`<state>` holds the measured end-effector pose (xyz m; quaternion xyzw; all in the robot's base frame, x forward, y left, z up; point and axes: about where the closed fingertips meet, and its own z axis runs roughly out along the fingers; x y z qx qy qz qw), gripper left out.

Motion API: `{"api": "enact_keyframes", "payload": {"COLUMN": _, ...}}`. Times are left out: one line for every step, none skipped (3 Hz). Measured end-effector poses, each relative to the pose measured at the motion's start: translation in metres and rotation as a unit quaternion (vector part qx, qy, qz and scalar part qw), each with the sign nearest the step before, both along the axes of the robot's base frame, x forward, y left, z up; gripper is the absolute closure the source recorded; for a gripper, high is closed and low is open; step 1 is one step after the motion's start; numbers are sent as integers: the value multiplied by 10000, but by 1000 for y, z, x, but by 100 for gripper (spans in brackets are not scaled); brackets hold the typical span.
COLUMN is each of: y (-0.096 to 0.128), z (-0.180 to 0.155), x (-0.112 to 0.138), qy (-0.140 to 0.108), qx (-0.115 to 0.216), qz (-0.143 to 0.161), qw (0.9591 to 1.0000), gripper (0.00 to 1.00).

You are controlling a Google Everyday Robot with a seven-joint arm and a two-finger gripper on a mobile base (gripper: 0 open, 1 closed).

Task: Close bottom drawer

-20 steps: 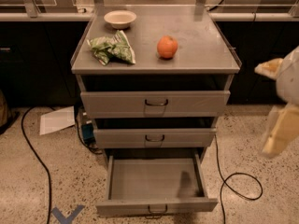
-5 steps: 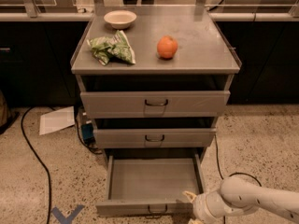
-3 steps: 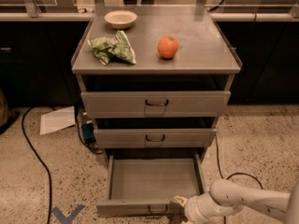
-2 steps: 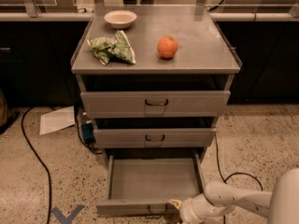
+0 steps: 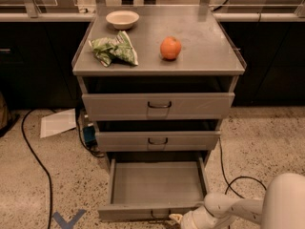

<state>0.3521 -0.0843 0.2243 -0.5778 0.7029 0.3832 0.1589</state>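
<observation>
Gripper (image 5: 177, 218) low at bottom edge of view, right against front panel of bottom drawer (image 5: 156, 184), just right of its centre handle (image 5: 160, 215). Can't tell from my feed whether it's open or closed, or gripping anything. Bottom drawer pulled well out, tray bare, lowest of three; middle drawer (image 5: 157, 140) and top drawer (image 5: 157, 106) sit further in. My read: approach done, contact made or nearly so, whole push inward left. Drawer lies beyond gripper, toward cabinet.
</observation>
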Motion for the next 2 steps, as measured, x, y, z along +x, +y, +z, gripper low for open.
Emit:
{"api": "enact_keyframes", "payload": {"y": -3, "z": -11, "x": -7, "qy": 112, "qx": -21, "qz": -45, "qw": 9999, "gripper": 0}}
{"api": "enact_keyframes", "payload": {"y": -10, "z": -17, "x": 5, "qy": 37, "qx": -84, "qz": -85, "qw": 9999, "gripper": 0}}
